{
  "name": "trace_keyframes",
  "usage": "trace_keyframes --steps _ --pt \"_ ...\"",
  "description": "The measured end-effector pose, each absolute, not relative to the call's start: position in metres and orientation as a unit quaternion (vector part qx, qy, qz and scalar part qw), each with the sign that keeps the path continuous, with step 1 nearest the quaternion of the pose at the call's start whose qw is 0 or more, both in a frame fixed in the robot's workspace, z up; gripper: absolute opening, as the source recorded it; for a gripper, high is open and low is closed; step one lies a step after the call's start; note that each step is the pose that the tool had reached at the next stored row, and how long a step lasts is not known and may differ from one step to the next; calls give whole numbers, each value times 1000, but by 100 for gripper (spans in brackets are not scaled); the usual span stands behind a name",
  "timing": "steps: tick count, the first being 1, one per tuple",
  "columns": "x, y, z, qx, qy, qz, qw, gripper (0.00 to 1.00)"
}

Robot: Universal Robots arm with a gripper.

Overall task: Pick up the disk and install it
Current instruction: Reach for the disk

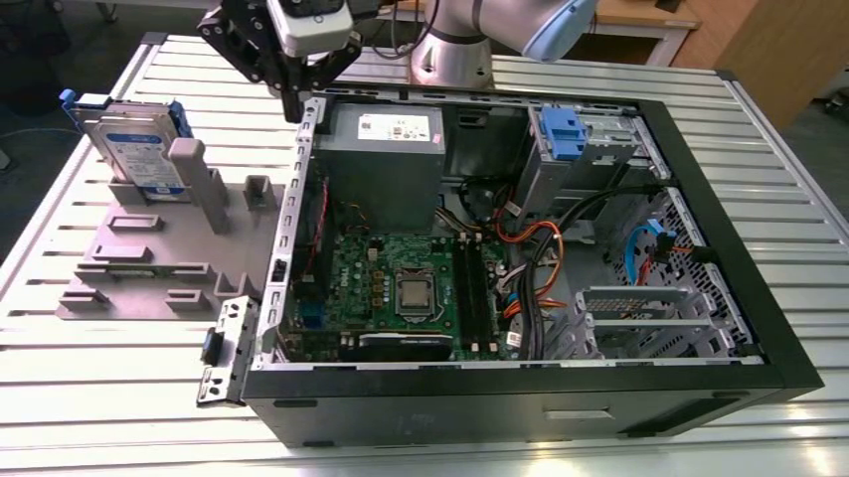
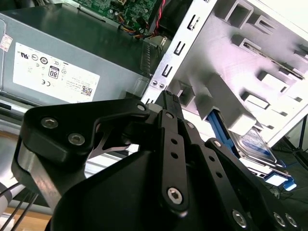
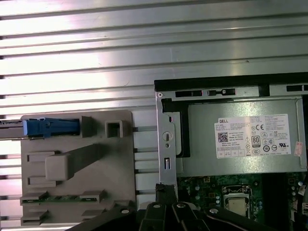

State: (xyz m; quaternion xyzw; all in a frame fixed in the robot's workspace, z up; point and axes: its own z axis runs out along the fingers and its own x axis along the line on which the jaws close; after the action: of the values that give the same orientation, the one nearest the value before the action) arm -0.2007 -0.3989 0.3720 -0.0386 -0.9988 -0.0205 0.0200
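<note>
Exterior view: black hand (image 1: 288,107) seen closed, empty; upright silver blue-railed disk (image 1: 133,149) should be gripped squarely, rails avoided.

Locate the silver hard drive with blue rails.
The disk stands upright in the grey plastic holder, on the exterior view's left, beside the open black computer case.

The disk (image 1: 133,149), a flat silver hard drive with a white-and-blue label and blue plastic rails, stood upright on its edge in the grey holder (image 1: 146,258), at the exterior view's left.
</note>
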Motion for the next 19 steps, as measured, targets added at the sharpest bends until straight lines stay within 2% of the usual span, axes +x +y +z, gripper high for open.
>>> trace_keyframes --steps 19 --pt "-208 -399 370 -39 -999 -20 22 11"
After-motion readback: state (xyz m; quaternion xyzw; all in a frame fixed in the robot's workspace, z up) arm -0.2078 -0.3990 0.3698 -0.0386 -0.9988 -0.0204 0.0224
